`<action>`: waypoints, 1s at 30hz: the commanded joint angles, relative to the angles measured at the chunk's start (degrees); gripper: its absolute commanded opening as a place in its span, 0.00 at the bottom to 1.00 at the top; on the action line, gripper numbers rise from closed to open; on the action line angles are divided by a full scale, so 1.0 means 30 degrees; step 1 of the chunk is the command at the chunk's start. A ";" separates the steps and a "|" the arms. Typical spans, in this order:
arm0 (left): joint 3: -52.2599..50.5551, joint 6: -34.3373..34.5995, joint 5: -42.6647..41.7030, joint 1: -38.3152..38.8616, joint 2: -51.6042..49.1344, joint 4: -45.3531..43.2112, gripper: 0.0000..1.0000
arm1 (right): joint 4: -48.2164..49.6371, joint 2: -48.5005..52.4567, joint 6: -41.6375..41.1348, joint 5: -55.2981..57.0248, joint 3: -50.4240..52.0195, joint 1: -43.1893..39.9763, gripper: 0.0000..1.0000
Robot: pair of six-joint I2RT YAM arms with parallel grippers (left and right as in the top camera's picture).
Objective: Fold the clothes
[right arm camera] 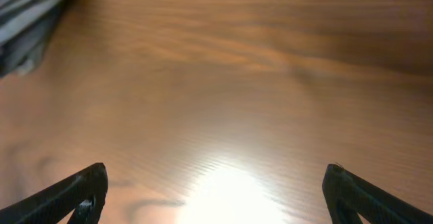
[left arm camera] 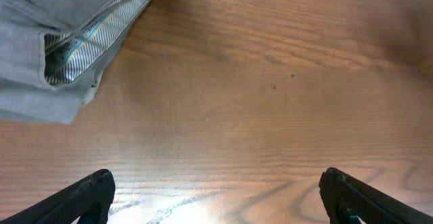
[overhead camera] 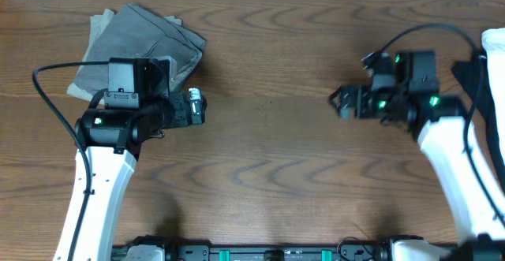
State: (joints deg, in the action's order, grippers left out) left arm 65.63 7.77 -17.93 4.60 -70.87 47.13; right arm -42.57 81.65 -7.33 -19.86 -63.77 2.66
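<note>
Both claws stand fully open and hold nothing. The left claw and the right claw face each other, and between them there is only the bare wooden surface. Each wrist view shows the same: two dark fingertips far apart and wood below.

Just beside and behind the left claw lies the grey folded garment. The white cloth is further away, behind the right claw at the edge of the view.

The black T-shirt is not clearly in view. A dark shape next to the white cloth may be it, but I cannot tell.

The risk, I think, is taking the wrong fabric: the grey garment is the nearest, and near the white cloth two pieces could be pinched together.
</note>
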 commanded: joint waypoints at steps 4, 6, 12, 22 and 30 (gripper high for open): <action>0.0444 0.0211 -0.0357 0.1421 0.0007 -0.0168 0.98 | -0.2208 0.3432 -0.1996 0.4350 -0.5319 -0.3577 0.99; 0.0444 -0.0226 -0.0291 0.2193 0.0007 -0.0168 0.98 | -0.2514 0.4248 -0.2280 0.4364 -0.6521 -0.4867 0.99; 0.0452 -0.0554 0.1209 0.3767 0.0007 -0.0160 0.98 | -0.2739 0.5967 -0.3162 0.5530 -0.8182 -0.9617 0.89; 0.0452 -0.0554 0.1209 0.3869 0.0015 -0.0933 0.98 | -0.2164 0.8932 -0.4109 0.8014 -0.8182 -1.5905 0.88; 0.0452 -0.0568 0.1217 0.3869 0.0007 -0.1268 0.98 | -0.2812 1.0076 -0.4138 0.8349 -0.8174 -2.0101 0.85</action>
State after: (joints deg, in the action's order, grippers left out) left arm 65.71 7.05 -14.79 15.99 -70.89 43.42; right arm -50.70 111.98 -18.81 3.75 -87.42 -53.63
